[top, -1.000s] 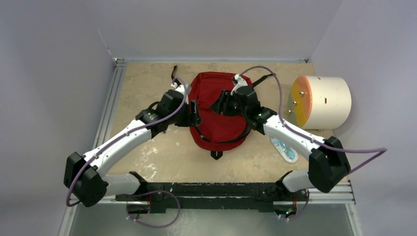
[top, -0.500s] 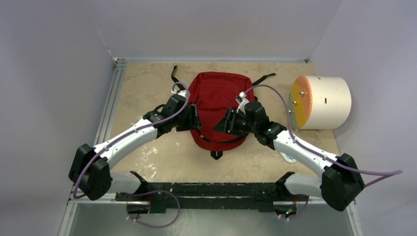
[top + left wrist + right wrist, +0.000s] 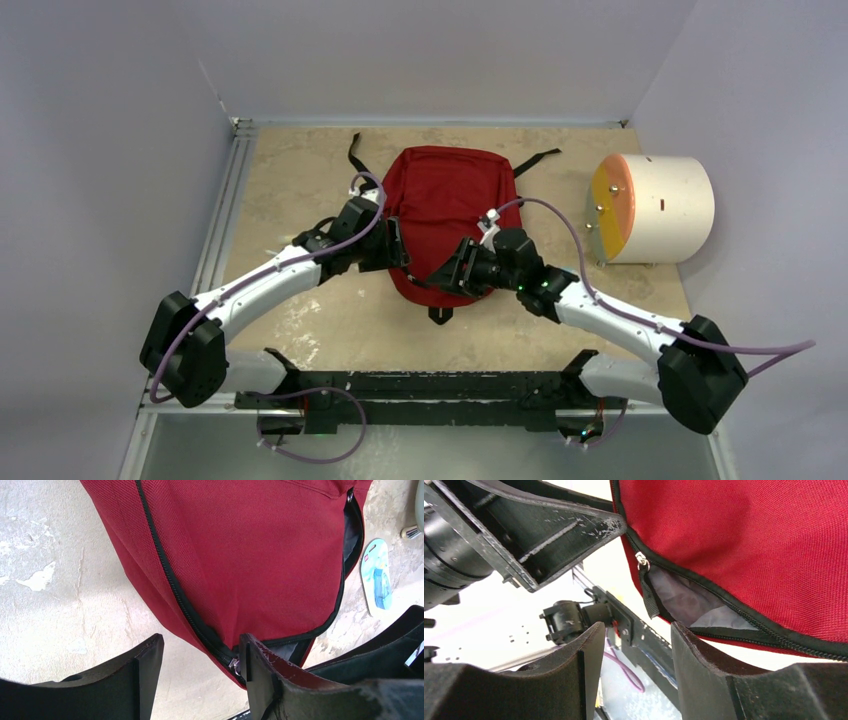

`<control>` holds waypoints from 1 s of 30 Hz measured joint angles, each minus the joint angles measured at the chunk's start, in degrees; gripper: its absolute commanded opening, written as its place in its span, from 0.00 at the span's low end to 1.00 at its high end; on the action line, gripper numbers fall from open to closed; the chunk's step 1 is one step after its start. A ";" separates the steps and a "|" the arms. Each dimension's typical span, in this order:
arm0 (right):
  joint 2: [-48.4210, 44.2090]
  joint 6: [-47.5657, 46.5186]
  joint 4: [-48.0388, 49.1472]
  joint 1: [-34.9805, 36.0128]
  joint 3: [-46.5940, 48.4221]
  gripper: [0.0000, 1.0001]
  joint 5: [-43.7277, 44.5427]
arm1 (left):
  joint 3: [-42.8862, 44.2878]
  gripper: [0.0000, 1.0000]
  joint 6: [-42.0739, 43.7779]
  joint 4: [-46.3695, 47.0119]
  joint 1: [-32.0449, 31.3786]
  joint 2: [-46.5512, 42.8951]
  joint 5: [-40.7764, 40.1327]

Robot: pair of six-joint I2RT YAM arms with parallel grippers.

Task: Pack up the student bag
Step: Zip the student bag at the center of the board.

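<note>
Opening the main compartment is judged to be the step in hand: the student bag point(image 3: 445, 200) lies flat on the counter point(image 3: 300, 170), midway between the left and right edges and nearer the far edge, its zipper parted only along the near end. Left end effector point(image 3: 395, 243), about half open and gripping nothing, brackets the bag's near left corner, with the metal zipper slider point(image 3: 234, 666) just beside one finger. Right end effector point(image 3: 447, 275), likewise about half open and empty, faces the gap from the near-edge side, where a black webbing pull tab point(image 3: 642, 562) hangs down. Next move, as judged: one end effector pinches the tab and draws it along the curved track while the other steadies the limp cloth. Shell: coarse dark-red weave with a black zipper; inside it, smooth grey lining point(image 3: 689, 605). A rigid cream cylinder point(image 3: 665, 205) with an orange-yellow face stands by the right edge, with a flat blue packet point(image 3: 380, 575) on the counter near it
</note>
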 measured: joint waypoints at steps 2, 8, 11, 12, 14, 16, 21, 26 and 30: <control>-0.39 2.19 1.20 0.28 -0.55 0.53 0.61 | -0.02 0.56 -0.02 0.00 0.00 0.00 0.11; -0.50 7.93 4.90 1.70 -1.77 0.52 2.29 | -0.02 0.55 -0.04 0.24 0.00 0.00 0.31; -0.50 9.53 5.44 2.32 -1.95 0.52 3.17 | -0.02 0.55 -0.04 0.42 0.02 0.00 0.44; -0.50 9.97 5.53 2.49 -2.03 0.52 3.72 | -0.02 0.55 -0.04 0.42 0.02 0.00 0.48; -0.50 10.73 5.60 2.58 -2.27 0.52 4.42 | -0.04 0.55 -0.02 0.44 0.02 0.00 0.61; -0.50 11.34 5.60 2.60 -2.45 0.52 5.18 | -0.04 0.55 -0.04 0.44 0.02 0.00 0.72; -0.33 12.33 5.68 3.04 -2.45 0.52 6.73 | -0.04 0.55 -0.02 0.59 0.04 0.00 0.92; 0.44 12.70 5.95 3.63 -2.45 0.52 7.45 | -0.04 0.54 -0.04 1.27 0.04 0.00 1.25; 1.81 12.94 5.92 3.98 -2.45 0.52 7.54 | -0.13 0.54 -0.02 1.31 0.04 0.00 1.33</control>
